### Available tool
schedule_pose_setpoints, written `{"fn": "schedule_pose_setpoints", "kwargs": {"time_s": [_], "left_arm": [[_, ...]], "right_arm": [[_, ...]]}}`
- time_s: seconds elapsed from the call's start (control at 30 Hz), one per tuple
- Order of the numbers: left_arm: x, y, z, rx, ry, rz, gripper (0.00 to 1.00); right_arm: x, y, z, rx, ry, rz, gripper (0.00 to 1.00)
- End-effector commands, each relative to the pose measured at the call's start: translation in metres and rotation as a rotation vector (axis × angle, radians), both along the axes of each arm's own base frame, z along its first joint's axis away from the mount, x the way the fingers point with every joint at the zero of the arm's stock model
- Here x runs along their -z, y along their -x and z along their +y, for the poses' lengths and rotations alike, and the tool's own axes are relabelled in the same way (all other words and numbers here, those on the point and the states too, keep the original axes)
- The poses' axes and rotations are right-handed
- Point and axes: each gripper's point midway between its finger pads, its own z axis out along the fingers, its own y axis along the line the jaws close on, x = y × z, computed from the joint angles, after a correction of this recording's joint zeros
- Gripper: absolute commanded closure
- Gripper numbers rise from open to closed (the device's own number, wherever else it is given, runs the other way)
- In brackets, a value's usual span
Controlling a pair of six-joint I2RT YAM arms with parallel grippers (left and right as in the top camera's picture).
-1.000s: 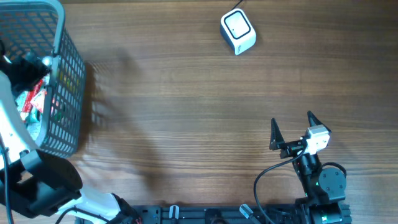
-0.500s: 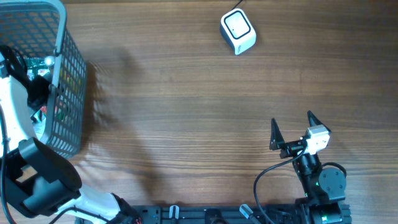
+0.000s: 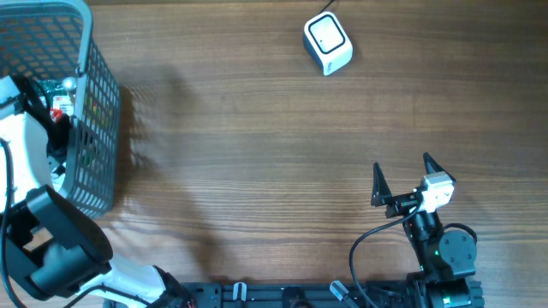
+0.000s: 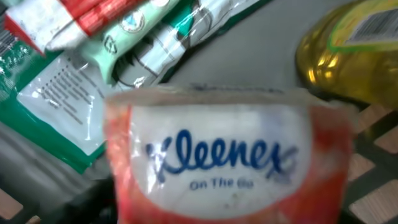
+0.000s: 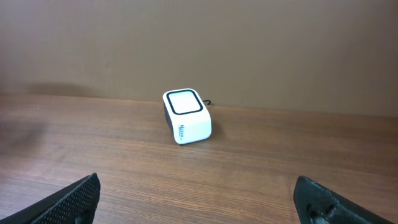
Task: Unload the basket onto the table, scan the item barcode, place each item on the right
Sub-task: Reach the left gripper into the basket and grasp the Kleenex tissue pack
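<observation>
**Table [image 3: 257,154].** A wooden surface is seen from overhead.

**Basket [image 3: 96,128].** A grey mesh basket is placed at the upper left of the overhead frame.

**Left arm [image 3: 24,150].** The white arm is reached up from the lower left corner, and its end is sunk inside the basket.

**Left fingers.** They are not clearly shown in any view. A dark, blurred shape is noted at the lower left of the wrist frame, but whether the left fingers are spread, pressed together or pinching anything cannot be told.

**Pack [image 4: 227,158].** A red tissue pack with a white oval and blue lettering is found inside the basket. It fills the centre and bottom of the left wrist frame, very close to the lens and out of focus. Contact with the fingers cannot be confirmed.

**Other contents.**
- A yellow bottle [image 4: 354,50] is seen at the upper right of that frame, beside the pack.
- Green and white packets [image 4: 56,106] are piled at the upper left, behind the pack.
- A red and white packet [image 4: 62,18] is laid on top of them.

**Scanner [image 3: 327,43].** A white scanner is set on the table at the upper centre right of the overhead frame, well apart from the basket. A cable is attached at its far side.

**Right fingers [image 5: 71,200].** They are spread wide with nothing between them. They are held at the lower right of the overhead frame and pointed toward the scanner.
</observation>
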Motion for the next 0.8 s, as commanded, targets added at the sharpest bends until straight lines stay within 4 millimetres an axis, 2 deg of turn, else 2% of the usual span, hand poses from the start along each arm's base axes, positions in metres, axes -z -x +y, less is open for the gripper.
{"fn": "schedule_pose_setpoints", "kwargs": {"time_s": [0.0, 0.2, 0.33, 0.4, 0.47, 0.6, 0.7, 0.77], "left_arm": [[0.008, 0.003, -0.007, 0.009, 0.023, 0.013, 0.41], [0.007, 0.001, -0.006, 0.01, 0.017, 0.005, 0.65], [0.002, -0.004, -0.002, 0.01, 0.0, -0.023, 0.68], [-0.013, -0.012, 0.003, 0.009, -0.025, -0.063, 0.69], [-0.038, -0.022, 0.009, 0.008, -0.06, -0.118, 0.69], [-0.117, -0.042, 0.022, 0.009, -0.173, -0.296, 0.69], [-0.196, -0.05, 0.026, 0.011, -0.281, -0.469, 0.69], [-0.24, -0.048, 0.025, 0.011, -0.338, -0.56, 0.69]], "right_arm": [[-0.002, 0.0, -0.003, 0.014, 0.011, -0.01, 0.0], [-0.002, 0.0, -0.003, 0.014, 0.01, -0.01, 0.0], [-0.002, 0.0, -0.003, 0.014, 0.01, -0.01, 0.0], [-0.002, 0.0, -0.003, 0.014, 0.01, -0.01, 0.0], [-0.002, 0.0, -0.003, 0.014, 0.01, -0.01, 0.0], [-0.002, 0.0, -0.003, 0.014, 0.01, -0.01, 0.0], [-0.002, 0.0, -0.003, 0.014, 0.01, -0.01, 0.0], [-0.002, 0.0, -0.003, 0.014, 0.01, -0.01, 0.0]]}}
